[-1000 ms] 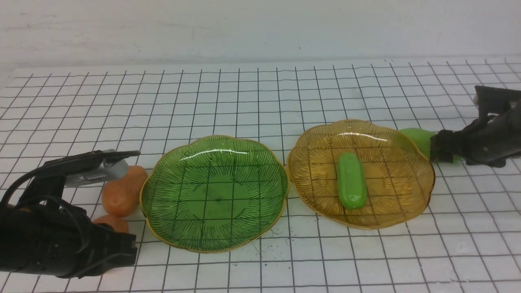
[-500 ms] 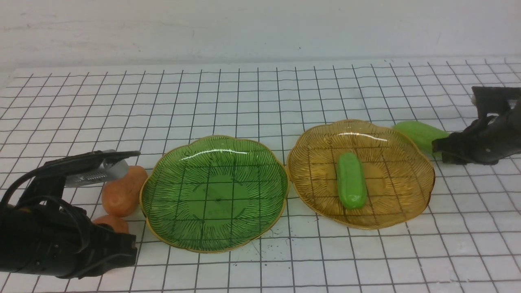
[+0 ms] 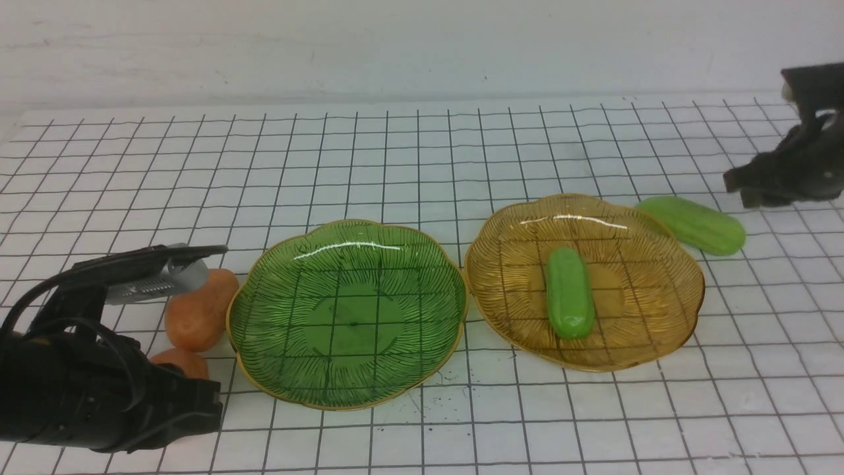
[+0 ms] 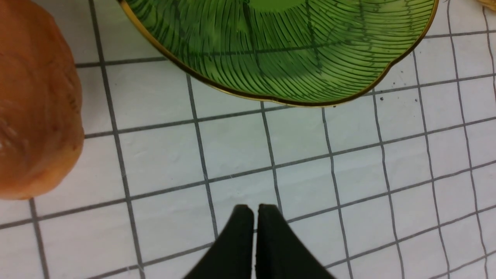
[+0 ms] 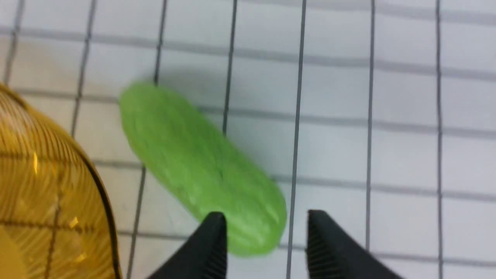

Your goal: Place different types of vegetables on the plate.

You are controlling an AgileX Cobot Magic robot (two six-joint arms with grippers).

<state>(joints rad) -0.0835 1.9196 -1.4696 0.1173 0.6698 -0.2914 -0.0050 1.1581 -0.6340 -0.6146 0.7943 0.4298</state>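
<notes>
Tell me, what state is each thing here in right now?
Green plate: empty.
Amber plate: holds one cucumber.
Other cucumber: loose on the table.
Far potato: on the table.
Near potato: on the table, partly hidden.
Left gripper: shut, empty.
Right gripper: open, empty.

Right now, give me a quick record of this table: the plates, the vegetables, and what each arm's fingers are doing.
green plate: holds nothing
amber plate: one cucumber lying in it
second cucumber: on the table, beside the amber plate's far right rim
far potato: on the table, left of the green plate
near potato: just in front of it, partly hidden by the left arm
left fingers: shut, holding nothing
right fingers: apart, holding nothing, raised near the second cucumber
</notes>
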